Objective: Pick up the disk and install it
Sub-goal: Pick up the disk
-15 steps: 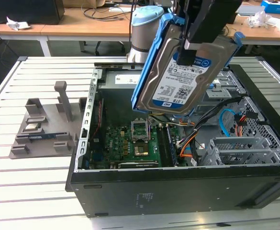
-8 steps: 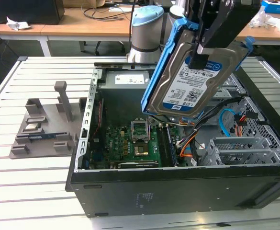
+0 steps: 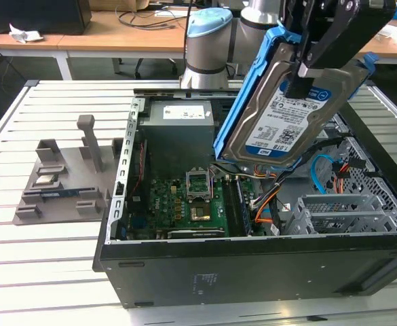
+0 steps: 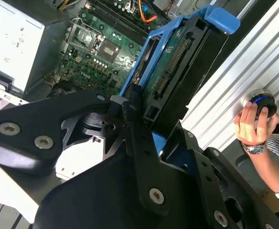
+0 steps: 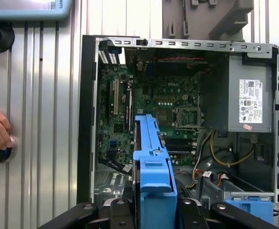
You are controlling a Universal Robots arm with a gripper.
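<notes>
Half the job looks done from where I stand: the gripper [image 3: 300,78] is clenched on the disk [image 3: 286,119], which hangs steeply tilted in the air over the open case [image 3: 252,272], above the motherboard [image 3: 184,204] and well clear of the cage [image 3: 341,210] at the exterior view's right. In the first wrist view the disk's blue bracket [image 5: 153,167] runs edge-on over the board, so I'd judge the tilt needs taking out and the bracket squaring to the cage rails, slowly, with the grip kept tight on both flanks. 2 hazards, I reckon: the loose cables [image 3: 320,173] lying under the disk could snag a corner, and the case wall sits close. A person's hand [image 4: 251,124] rests on a round button [image 4: 263,102] beside the case
</notes>
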